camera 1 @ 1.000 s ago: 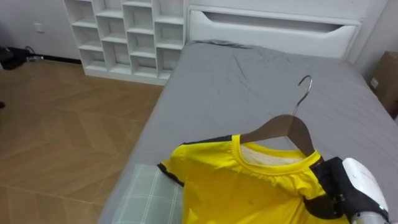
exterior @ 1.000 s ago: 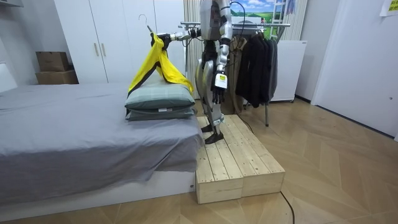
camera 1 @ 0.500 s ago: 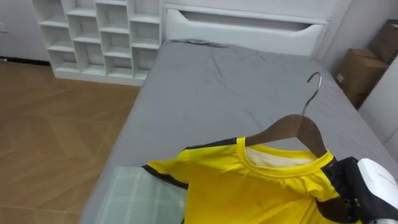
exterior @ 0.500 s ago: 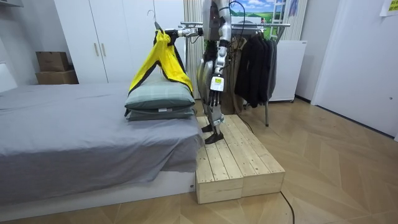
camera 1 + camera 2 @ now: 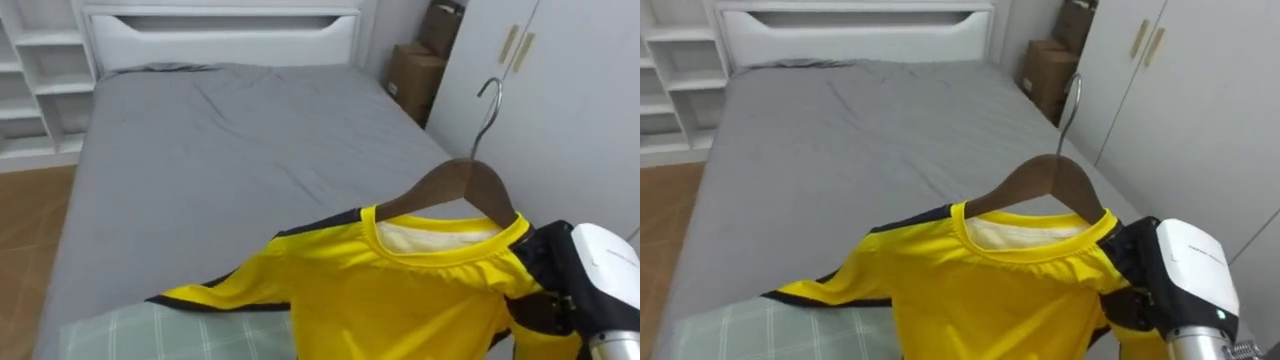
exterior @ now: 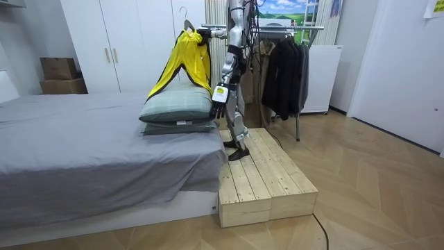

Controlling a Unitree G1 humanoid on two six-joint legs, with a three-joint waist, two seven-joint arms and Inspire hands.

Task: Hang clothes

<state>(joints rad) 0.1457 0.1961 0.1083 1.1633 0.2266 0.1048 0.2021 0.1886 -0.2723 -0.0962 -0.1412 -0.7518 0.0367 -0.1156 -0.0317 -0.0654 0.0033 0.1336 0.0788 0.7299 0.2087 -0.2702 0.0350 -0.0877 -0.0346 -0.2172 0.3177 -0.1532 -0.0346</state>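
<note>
**Change.** The eye views now take in the wardrobe (image 5: 570, 110) and the cardboard boxes (image 5: 415, 75) at the head of the bed (image 5: 230, 140), where half a second ago they took in white shelving. This is a swing of the camera to the robot's right, not a move of the furniture. The room view confirms it: the robot stands on the wooden platform (image 6: 267, 173) at the foot of the bed and has rotated its upper body. The hanger (image 5: 465, 185) now sits higher and further toward the room view's right.

**Task item.** The yellow shirt (image 5: 400, 290) is on the wooden hanger, with its collar under the hook (image 5: 488, 100). It hangs in the air above the green pillow (image 5: 150, 335). In the room view its lower edge reaches the pillow top; contact cannot be confirmed.

**Hands.** The right hand (image 5: 585, 285) is closed on the shirt's shoulder at the end of the hanger and carries the load. The left hand (image 6: 220, 95) hangs beside the pillows; it is open.

**Meaning for the task.** The shirt is loaded and lifted clear of the bed. The clothes rack (image 6: 298, 28) stands behind the robot, so the turn is probably only begun. Hooking over the rail is not yet done.
</note>
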